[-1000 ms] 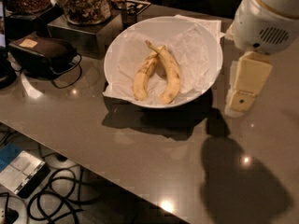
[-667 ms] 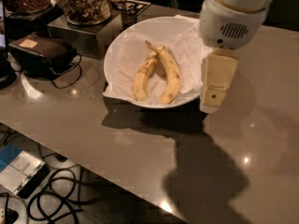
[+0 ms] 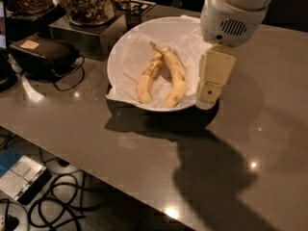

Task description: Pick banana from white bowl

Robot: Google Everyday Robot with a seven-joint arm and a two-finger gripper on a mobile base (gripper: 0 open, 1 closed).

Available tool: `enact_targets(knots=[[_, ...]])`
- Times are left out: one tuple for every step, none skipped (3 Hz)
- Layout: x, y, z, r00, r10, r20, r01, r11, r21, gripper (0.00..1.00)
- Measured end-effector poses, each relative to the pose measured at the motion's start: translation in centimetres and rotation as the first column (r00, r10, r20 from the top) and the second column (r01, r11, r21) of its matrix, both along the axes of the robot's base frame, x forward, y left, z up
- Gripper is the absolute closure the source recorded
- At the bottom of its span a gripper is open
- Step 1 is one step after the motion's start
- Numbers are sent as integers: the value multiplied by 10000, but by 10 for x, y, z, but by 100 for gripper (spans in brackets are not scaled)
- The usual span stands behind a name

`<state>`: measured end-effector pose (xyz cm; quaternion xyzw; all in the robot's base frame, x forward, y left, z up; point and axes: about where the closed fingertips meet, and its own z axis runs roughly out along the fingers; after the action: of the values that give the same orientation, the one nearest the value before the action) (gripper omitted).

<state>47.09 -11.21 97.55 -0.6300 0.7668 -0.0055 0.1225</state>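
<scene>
white rounded arm housing [image 3: 236,6], it bore a slotted vent grille [image 3: 234,28] and one dark round hole, cream boxy tool [image 3: 209,98] with tiny dark marks, it hung at the right rim of the white bowl [image 3: 111,61]

A grey counter [image 3: 120,143] fills the frame. At centre lie two speckled bananas [image 3: 148,77]. Upper left, a jar [image 3: 89,1] of snacks stands on a metal box [image 3: 79,35], with a dark pouch [image 3: 43,54] left of it. Black cables [image 3: 53,206] lie lower left. The gripper [image 3: 209,97] hangs right of centre.
</scene>
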Motion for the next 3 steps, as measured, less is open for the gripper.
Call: enact_targets(knots=[[21, 15, -10, 9960, -660, -597, 706, 9944, 790, 0], [44, 30, -18, 9872, -1157, -1101, 1273, 9864, 1043, 0], [49, 34, -18, 9886, -1176, -941, 1284, 9847, 1180, 0]])
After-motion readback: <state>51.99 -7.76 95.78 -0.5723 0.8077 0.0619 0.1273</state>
